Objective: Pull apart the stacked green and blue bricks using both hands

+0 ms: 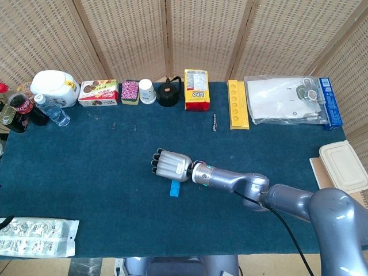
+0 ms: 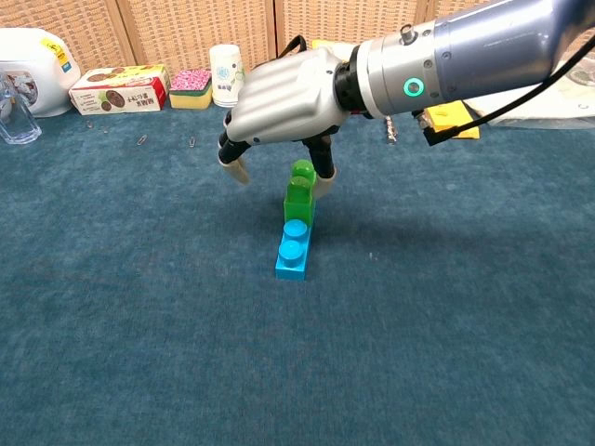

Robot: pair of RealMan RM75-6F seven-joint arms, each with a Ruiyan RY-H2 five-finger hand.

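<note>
Chest view, nearest first: the blue brick (image 2: 293,253) lies on the bench (image 2: 139,325), and the green brick (image 2: 299,194) sits joined to its far end, the two forming one line running away from the robot. Over the green brick hangs the right hand (image 2: 284,98), palm down, fingers curled downward and spread to either side of the brick's studs; it grips nothing, and whether a fingertip touches the green brick I cannot tell. The left hand shows only as fingertips at the left edge of the head view.

Head view hides the green brick under the hand, leaving only the blue brick (image 1: 175,188) visible.

Further back, a paper cup (image 2: 227,75), a biscuit box (image 2: 120,88) and a yellow tray (image 1: 237,104) line the far edge.

The risk, as I judge it: with only one hand at the bricks, closing on the green brick and pulling would drag the blue one along, or tip the pair over, since nothing pins the blue brick down.
</note>
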